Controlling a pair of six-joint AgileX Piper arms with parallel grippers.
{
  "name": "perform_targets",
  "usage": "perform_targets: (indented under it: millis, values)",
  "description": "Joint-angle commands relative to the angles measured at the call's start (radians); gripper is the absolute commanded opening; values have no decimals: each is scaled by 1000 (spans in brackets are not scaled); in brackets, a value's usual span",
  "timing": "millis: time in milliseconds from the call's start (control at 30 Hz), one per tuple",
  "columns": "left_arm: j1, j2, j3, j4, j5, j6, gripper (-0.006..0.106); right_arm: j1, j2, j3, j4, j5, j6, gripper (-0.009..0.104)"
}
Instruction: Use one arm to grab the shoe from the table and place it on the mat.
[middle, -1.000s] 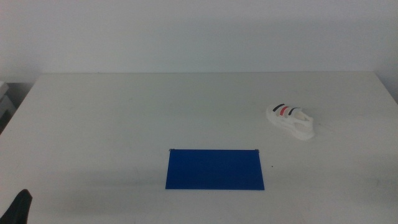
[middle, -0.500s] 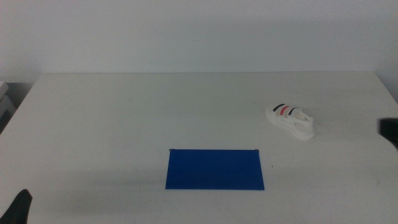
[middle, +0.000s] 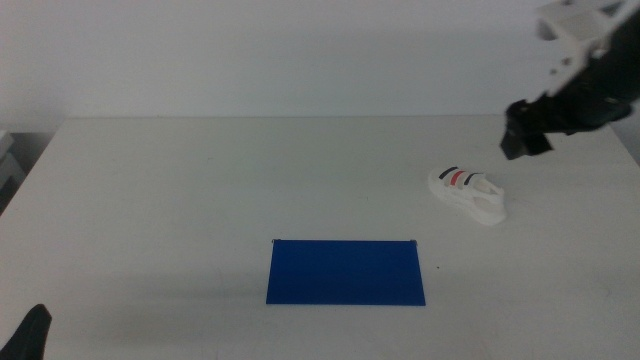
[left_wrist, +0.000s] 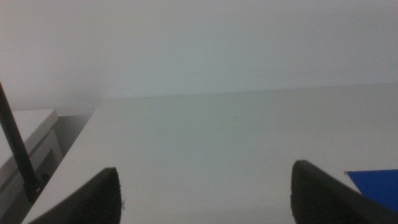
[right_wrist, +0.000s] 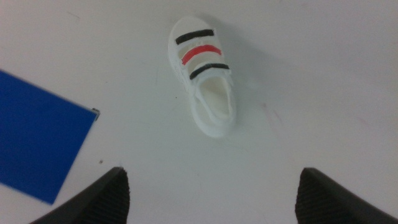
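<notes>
The white shoe (middle: 467, 192) with black and red stripes lies on the white table (middle: 200, 180) at the right. The dark blue mat (middle: 346, 271) lies flat near the front middle, to the left of the shoe. My right arm comes in from the upper right; its gripper (middle: 522, 138) hovers above and just behind the shoe. In the right wrist view the gripper (right_wrist: 217, 199) is open and empty, with the shoe (right_wrist: 204, 74) below it and the mat (right_wrist: 37, 143) to one side. My left gripper (middle: 35, 335) waits at the front left corner, open (left_wrist: 205, 199).
A white wall stands behind the table. A white cabinet (left_wrist: 25, 137) and a thin dark cable (left_wrist: 15, 149) sit off the table's left edge. A corner of the mat (left_wrist: 376, 183) shows in the left wrist view.
My right arm has swung in from the right edge and now hangs over the table behind the shoe. The shoe, the mat and the left gripper have not moved.
</notes>
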Motion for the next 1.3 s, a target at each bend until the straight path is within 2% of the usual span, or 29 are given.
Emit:
perform_targets:
  millis: [0,167,300,567,800,900,967,1033,1100,1267]
  values:
    - [-4,-14,7,-10,-82,-5,94,-3,74,-134,-6,41,-15,92]
    - [-4,-14,7,-10,-82,-5,94,-11,279,-335,0,134,-51,92]
    - [-4,-14,7,-10,-82,-5,94,-11,390,-424,0,132,-84,92]
    - [-4,-14,7,-10,-82,-5,94,-11,496,-436,33,120,-291,92]
    - [-4,-14,7,-10,-82,-5,94,-12,563,-436,32,75,-305,92]
    - [-4,-14,7,-10,-82,-5,94,-12,581,-436,32,69,-306,88]
    - [-4,-14,7,-10,-82,-5,94,-12,586,-436,30,69,-306,82]
    - [-4,-14,7,-10,-82,-5,94,-12,587,-436,26,70,-306,69]
    - [-4,-14,7,-10,-82,-5,94,-12,587,-436,23,70,-306,52]
    - [-4,-14,7,-10,-82,-5,94,-12,590,-436,13,104,-308,-4]
